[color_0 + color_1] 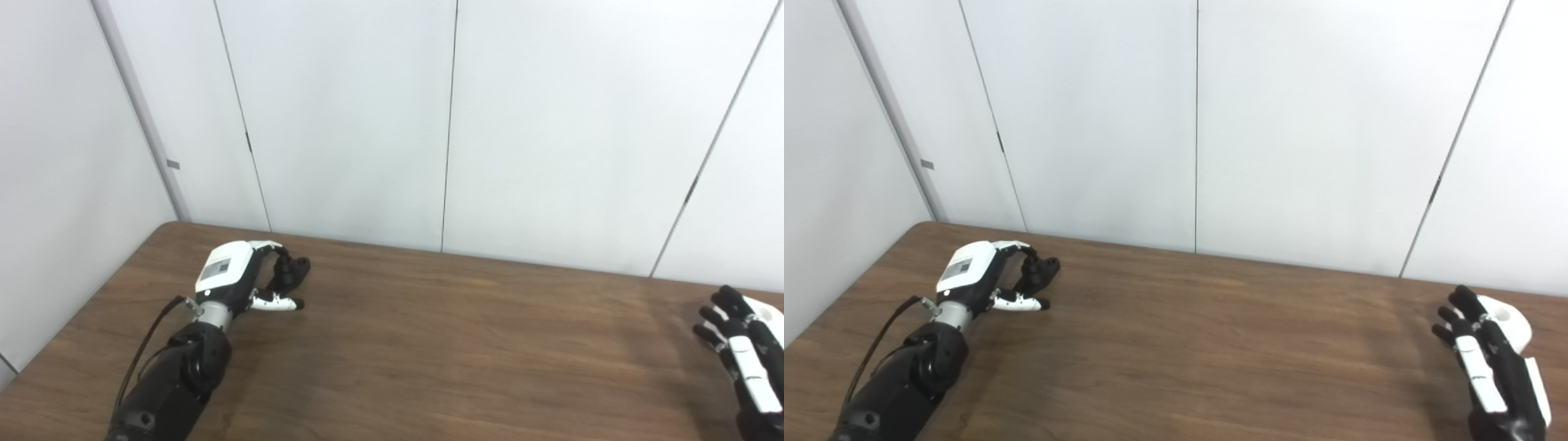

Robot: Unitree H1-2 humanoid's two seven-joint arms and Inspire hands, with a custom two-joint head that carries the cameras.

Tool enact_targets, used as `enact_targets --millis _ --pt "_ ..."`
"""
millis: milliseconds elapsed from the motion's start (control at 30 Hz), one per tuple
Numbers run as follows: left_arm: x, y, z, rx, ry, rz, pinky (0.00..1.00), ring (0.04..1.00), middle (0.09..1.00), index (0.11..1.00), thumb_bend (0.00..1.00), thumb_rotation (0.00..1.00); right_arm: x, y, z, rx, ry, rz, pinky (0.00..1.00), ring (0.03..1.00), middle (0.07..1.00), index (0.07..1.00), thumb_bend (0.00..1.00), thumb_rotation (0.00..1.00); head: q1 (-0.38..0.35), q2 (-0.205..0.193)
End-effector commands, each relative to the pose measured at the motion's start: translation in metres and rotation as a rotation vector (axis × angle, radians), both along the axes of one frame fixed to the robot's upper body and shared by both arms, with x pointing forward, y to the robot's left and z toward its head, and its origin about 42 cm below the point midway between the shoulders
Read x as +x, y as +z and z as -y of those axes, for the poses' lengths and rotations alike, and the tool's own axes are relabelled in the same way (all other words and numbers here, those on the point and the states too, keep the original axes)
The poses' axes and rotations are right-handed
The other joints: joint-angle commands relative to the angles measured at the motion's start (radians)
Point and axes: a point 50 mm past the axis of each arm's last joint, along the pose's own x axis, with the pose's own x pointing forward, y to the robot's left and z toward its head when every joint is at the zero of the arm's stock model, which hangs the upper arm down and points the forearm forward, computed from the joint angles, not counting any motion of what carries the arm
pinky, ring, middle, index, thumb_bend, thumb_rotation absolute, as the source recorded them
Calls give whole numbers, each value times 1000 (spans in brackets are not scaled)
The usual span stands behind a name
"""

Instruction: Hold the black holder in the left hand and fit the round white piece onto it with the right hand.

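The table is dark brown with a wood-grain surface and a rounded far-left corner. At its far left, the left hand has its fingers curled around the black holder, a small matte block standing on the surface. At the right edge, the right hand is beside the round white piece, a smooth, glossy part with a hole in it, well apart from the holder.

Brown wooden table; white panelled wall behind.
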Motion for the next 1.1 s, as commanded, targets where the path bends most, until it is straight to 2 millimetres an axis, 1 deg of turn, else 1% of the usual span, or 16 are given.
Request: enact_targets --millis 0,33,200,300,400,467,500,600,667,733,833,900,967,1067 --pt "9 30 -8 40 -16 73 865 885 836 749 1000 300 3 18 2 -14 1 63 830 879 914 889 448 666 1 1" --pt "9 31 -8 42 -18 74 864 884 835 750 1000 298 3 19 2 -15 -1 62 828 878 914 889 440 665 9 9" --pt "9 34 -11 32 -20 79 860 884 836 754 1000 302 3 19 3 -13 -4 59 816 874 910 887 415 653 10 8" --pt "9 36 -13 22 -18 85 854 882 835 764 1000 303 4 17 3 -9 -6 58 823 871 904 879 453 649 8 5" --pt "8 37 -15 8 -12 90 855 881 838 772 1000 299 4 17 3 -13 -2 57 809 867 904 879 449 648 8 5" --pt "8 37 -16 5 -7 96 853 880 838 774 1000 295 5 17 3 -19 -2 57 801 863 900 875 452 649 9 2" --pt "8 36 -17 7 -6 101 846 875 835 776 1000 300 5 17 2 -17 -2 57 801 863 899 871 459 650 9 -8" --pt "8 35 -19 11 -4 121 826 864 832 783 1000 303 7 15 3 -13 -1 60 817 868 902 873 456 642 7 -16" --pt "8 33 -21 10 6 134 806 856 840 798 1000 309 7 14 4 -11 3 62 826 869 904 875 438 642 7 -16" --pt "8 32 -23 -3 20 149 791 851 857 834 1000 312 7 13 5 -5 10 66 836 877 909 879 428 639 7 -16" --pt "8 30 -24 -40 44 163 806 865 888 888 1000 324 7 13 5 -1 8 66 812 867 905 874 416 633 5 -17" --pt "9 31 -25 -39 60 165 811 871 900 916 1000 337 6 14 4 -13 2 61 790 856 897 867 429 649 4 -16" --pt "10 33 -26 -33 73 157 831 889 910 927 1000 365 6 15 4 -19 0 60 792 862 901 872 422 660 2 -13" --pt "12 36 -28 -37 79 149 856 911 917 920 1000 381 4 17 2 -18 -5 62 779 854 894 864 441 645 2 -10"
